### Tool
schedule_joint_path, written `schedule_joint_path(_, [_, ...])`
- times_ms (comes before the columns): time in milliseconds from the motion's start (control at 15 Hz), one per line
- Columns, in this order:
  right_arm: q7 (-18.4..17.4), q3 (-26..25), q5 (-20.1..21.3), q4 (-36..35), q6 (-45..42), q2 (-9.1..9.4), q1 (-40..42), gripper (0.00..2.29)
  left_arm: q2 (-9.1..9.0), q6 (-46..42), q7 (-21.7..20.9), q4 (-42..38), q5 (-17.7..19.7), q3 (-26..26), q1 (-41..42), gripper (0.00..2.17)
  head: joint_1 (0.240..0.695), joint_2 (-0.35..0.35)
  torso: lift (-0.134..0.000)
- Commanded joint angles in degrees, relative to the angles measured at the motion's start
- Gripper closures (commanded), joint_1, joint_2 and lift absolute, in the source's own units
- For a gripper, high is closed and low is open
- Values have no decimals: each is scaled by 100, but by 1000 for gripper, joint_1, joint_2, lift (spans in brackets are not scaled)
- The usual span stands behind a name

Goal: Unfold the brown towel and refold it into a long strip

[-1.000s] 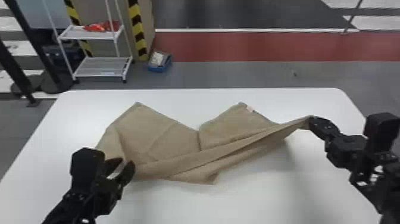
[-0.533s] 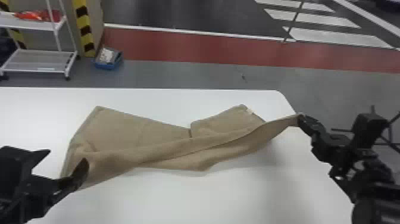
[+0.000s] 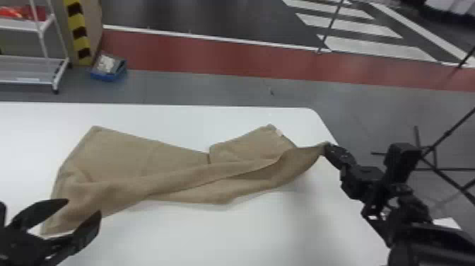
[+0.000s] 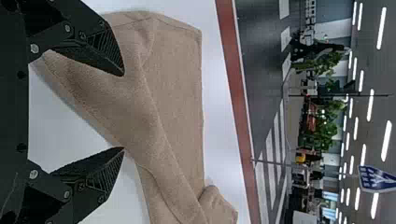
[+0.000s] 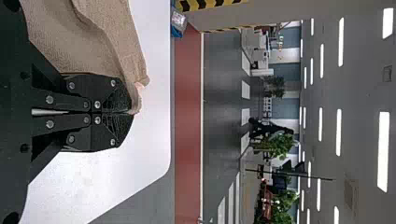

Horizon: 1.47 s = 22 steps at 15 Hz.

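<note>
At the far left, beyond the table, stands a white wire shelf rack (image 3: 21, 25) with something red on it; to its right come a yellow-and-black striped strip (image 3: 79, 32) and a small blue bin (image 3: 106, 77) on the floor. At the near left, the left gripper (image 3: 83, 208) is spread wide and empty over the towel's near-left end; it may be just touching the cloth, but the views do not settle that. The brown towel (image 3: 141, 152) lies across the white table (image 3: 247, 230), its far-left part fairly flat, a loose fold slanting from near left up toward the right. A pale label (image 3: 279, 133) sits by its far-right corner. On the right, the right gripper (image 3: 326, 148) is clenched on the towel's right end, raised off the table. Farther right is a thin black stand (image 3: 447, 133).
</note>
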Motion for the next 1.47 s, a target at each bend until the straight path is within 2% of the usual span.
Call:
schedule_joint_path(0, [0,38,-2,-92,0,15,100,1652,38,262,159,221,-282,-54,-83,397,695,-267,-122])
schedule_joint_path(333, [53,-50,-10,-92,-70,7,153,1652,55,174,396,651,-264,122,-294,397,695,-224,-122])
schedule_joint_path(533, [53,-50,-10,-84,-105,15,170,1652,55,104,343,792,-212,342,-303,400,695,-210,-122])
schedule_joint_path(667, [53,-59,-10,-75,-123,7,170,1652,64,87,238,774,-132,579,-224,515,695,-191,-122])
schedule_joint_path(800, [53,-103,-10,-66,-123,15,170,1652,82,51,62,713,-53,676,-162,515,695,-178,-122])
schedule_joint_path(867, [53,-103,-10,-57,-123,15,170,1652,82,51,-52,678,-36,676,-153,515,695,-175,-122])
schedule_joint_path(1400, [53,-129,-10,-66,-140,42,196,1652,90,69,-184,660,-71,456,-144,562,695,-203,-122])
